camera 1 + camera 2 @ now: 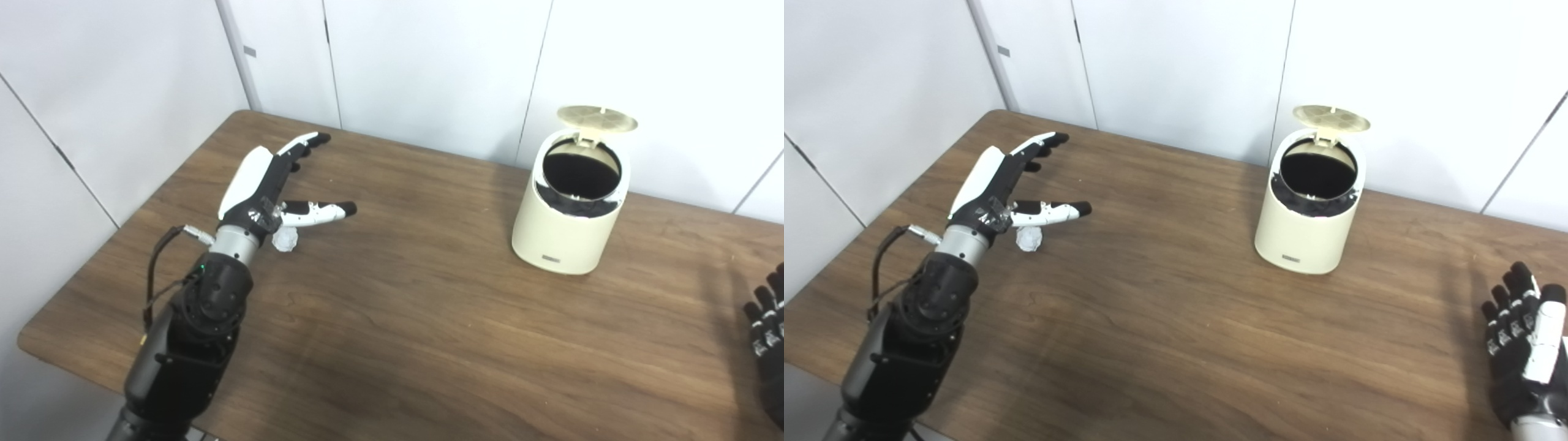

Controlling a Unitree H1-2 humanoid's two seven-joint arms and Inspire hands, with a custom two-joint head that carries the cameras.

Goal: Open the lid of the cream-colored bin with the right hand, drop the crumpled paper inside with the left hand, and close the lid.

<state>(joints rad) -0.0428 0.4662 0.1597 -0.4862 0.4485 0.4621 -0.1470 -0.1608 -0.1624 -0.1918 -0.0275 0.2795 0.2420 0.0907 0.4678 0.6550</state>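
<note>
The small white crumpled paper ball (1030, 239) is seen lying on the dark wood-grain table (1176, 343), just under the thumb of the white-and-black left hand (1007, 177), which is spread and holds nothing, its fingers stretched toward the far edge. The cream-colored round bin (1304, 236) is set well apart to the right, near the white panelled wall (1182, 67), with its hinged lid (1331, 118) already raised. The black right hand (1528, 343) is kept low at the near right corner, fingers apart and empty.

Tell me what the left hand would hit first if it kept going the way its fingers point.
Probably nothing on the table. The left hand is open, fingers aimed up and away toward the far edge and the wall. The paper sits under it, and the bin is well off to the right. Depth is uncertain.
</note>
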